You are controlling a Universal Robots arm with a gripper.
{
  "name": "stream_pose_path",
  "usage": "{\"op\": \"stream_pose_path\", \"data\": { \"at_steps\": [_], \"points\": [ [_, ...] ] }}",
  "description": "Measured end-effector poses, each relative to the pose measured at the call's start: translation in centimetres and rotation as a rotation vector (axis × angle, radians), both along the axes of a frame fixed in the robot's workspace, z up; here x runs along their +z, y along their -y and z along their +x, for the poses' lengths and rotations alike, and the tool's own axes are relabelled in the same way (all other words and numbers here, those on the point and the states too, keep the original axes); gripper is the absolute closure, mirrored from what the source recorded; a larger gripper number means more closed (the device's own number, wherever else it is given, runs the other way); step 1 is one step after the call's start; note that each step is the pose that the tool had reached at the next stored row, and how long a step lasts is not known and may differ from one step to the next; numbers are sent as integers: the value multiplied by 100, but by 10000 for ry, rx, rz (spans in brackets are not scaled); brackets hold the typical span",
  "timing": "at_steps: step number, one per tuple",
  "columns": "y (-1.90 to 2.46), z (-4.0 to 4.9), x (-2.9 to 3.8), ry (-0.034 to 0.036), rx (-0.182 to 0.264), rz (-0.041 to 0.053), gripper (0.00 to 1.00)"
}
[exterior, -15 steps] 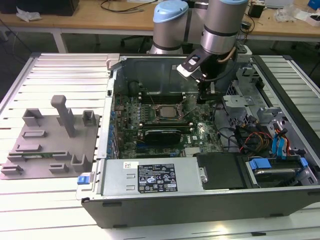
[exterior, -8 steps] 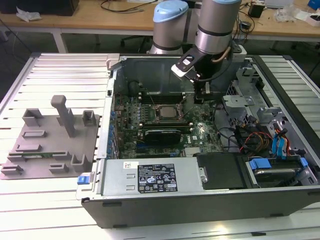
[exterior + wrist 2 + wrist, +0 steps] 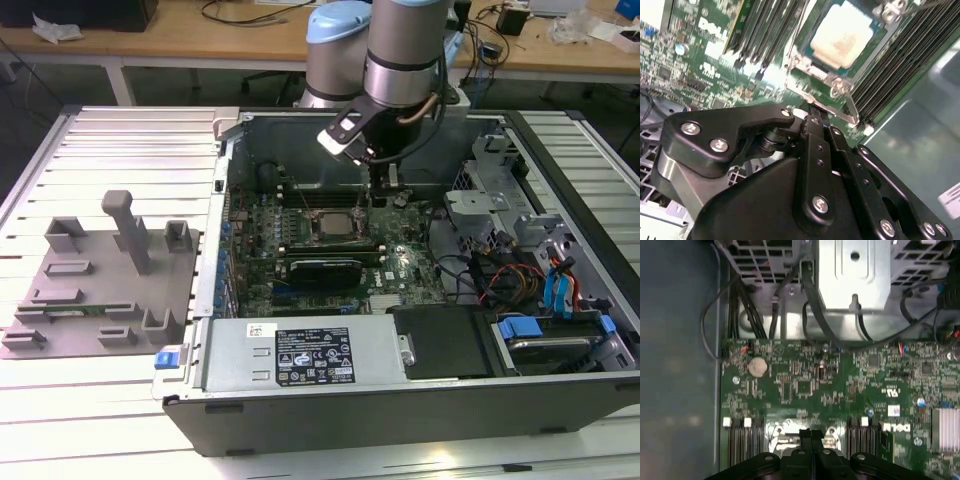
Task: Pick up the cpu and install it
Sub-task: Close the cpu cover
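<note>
Green motherboard with square pale-metal cpu, closed black claw near

Behind the end effector — socket partly hidden.

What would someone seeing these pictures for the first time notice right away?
The robot arm hanging into the open computer case stands out first, its tool shut close over the green motherboard. In the second wrist view the pale square cpu lies set into that board, just beyond the tool's tips. A grey fixture plate lies outside the case, on the exterior view's left.
</note>
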State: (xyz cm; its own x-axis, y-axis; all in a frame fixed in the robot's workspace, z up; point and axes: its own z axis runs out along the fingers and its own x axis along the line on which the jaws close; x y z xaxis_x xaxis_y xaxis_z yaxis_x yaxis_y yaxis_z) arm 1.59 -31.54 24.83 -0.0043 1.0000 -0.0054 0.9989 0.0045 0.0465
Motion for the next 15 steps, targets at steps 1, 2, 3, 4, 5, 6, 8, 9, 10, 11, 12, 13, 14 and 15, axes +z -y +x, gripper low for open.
{"op": "stream_pose_path", "data": {
  "at_steps": [1,2,3,4,5,6,8,9,10,11,12,13,14,15],
  "points": [
    [0,-71,-2,39,-1,3,89],
    [0,-90,-3,43,-1,3,89],
    [0,-100,-4,43,0,2,89],
    [0,-101,-4,44,2,1,89],
    [0,-102,-4,44,1,0,89],
    [0,-103,-4,44,0,0,89],
    [-1,-104,-7,-129,-2,1,89],
    [0,-104,-6,-135,0,-1,89],
    [0,-104,-6,-139,0,-1,89],
    [0,-106,-7,-140,16,-3,89],
    [0,-112,-13,-138,72,0,89],
    [0,-116,-20,-138,173,0,89],
    [-1,-119,-33,-139,376,-2,89],
    [0,-121,-42,-138,516,-3,89]
  ]
}}
